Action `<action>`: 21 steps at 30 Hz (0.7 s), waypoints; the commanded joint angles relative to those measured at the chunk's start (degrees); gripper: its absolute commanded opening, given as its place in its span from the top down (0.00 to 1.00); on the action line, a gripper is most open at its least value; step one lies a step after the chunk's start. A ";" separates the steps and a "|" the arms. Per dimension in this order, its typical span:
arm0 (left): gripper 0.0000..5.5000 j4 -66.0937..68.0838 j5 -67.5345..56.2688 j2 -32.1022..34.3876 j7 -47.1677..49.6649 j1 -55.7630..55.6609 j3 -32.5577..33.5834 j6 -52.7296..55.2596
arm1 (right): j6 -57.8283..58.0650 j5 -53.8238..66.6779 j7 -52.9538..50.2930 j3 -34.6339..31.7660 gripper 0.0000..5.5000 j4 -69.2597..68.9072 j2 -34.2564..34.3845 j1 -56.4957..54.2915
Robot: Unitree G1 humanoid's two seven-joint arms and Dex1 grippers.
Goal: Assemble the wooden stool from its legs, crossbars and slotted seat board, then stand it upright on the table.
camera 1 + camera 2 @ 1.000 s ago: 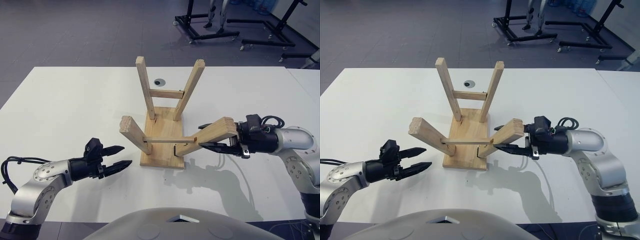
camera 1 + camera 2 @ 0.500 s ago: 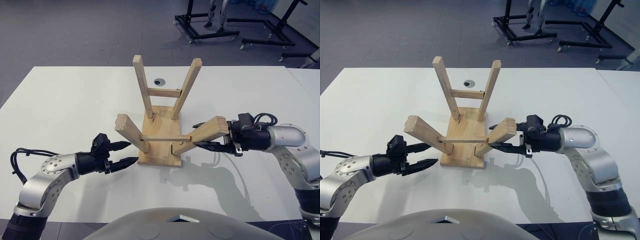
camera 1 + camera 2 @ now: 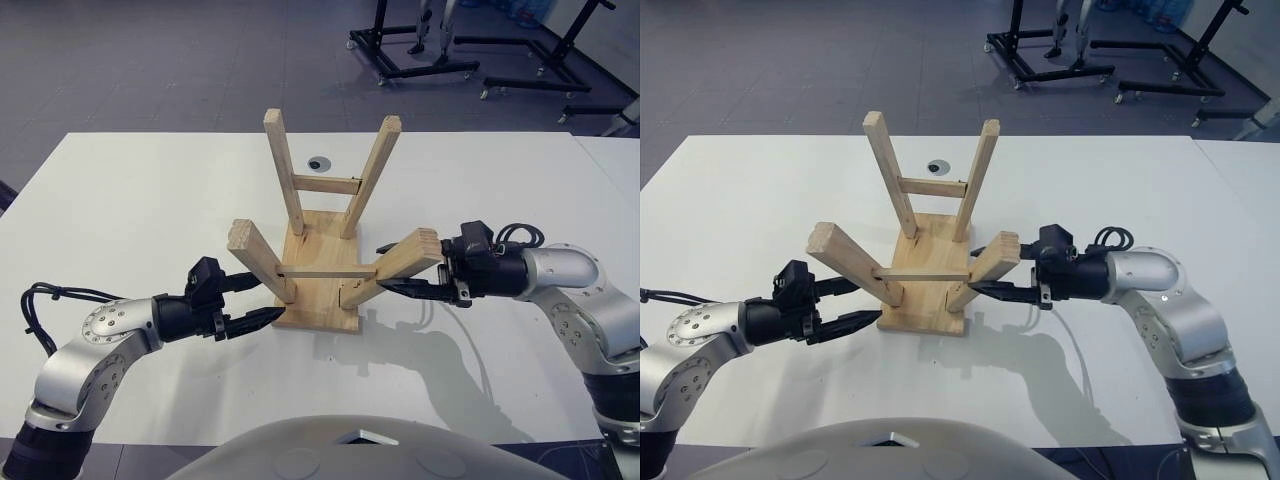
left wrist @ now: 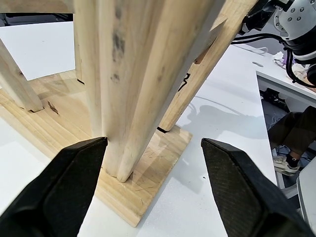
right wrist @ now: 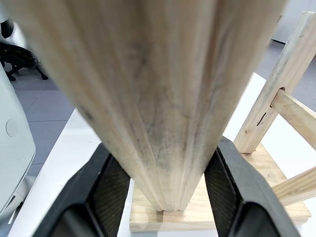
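Surface: white surface carried the stool upside down near its middle; 12 o'clock here means away from the robot.
Left tool: the left tool lay low at about 8 o'clock of the seat board. Its fingers were spread apart around the foot of the near left leg. One finger sat just beside the wood, the other stood clear, and nothing was gripped.
Right tool: the right tool came in from 3 o'clock and was clamped on the near right leg, a pad pressed to each side.
Why held so: the near pair leaned outward, toward 10 and 2 o'clock, tied by the near crossbar. The clamp probably steadied that frame in its slots while the open tool lined up to take the opposite leg.
Seat board: it lay flat as the base, so the legs could be pushed down into it.
Far pair: the far left leg and far right leg stood at 12 o'clock of the board, joined by the far crossbar. They looked seated and were well apart from both tools.
Progress: all the parts looked joined, but the stool was not yet turned upright.
Beyond: a cable hole sat in the surface, with wheeled stands on the floor behind.
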 commanded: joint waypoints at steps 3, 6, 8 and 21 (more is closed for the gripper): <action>0.37 -3.12 -2.03 0.70 -1.18 -0.81 -0.92 1.25 | 3.10 -1.17 -0.98 2.59 0.63 -0.04 0.52 -0.35; 0.37 -3.60 -2.06 0.67 -1.18 -0.04 -0.90 1.37 | 2.82 -1.42 -1.21 3.06 0.63 -0.16 1.02 -0.55; 0.37 -4.19 -3.42 -0.04 -0.90 0.09 -0.50 1.72 | 2.51 -1.75 -1.51 3.28 0.63 -0.31 1.31 -0.52; 0.37 -10.52 -17.04 -3.09 0.83 5.15 7.30 4.29 | 2.31 -1.29 -2.91 3.05 0.63 -1.29 2.22 -1.16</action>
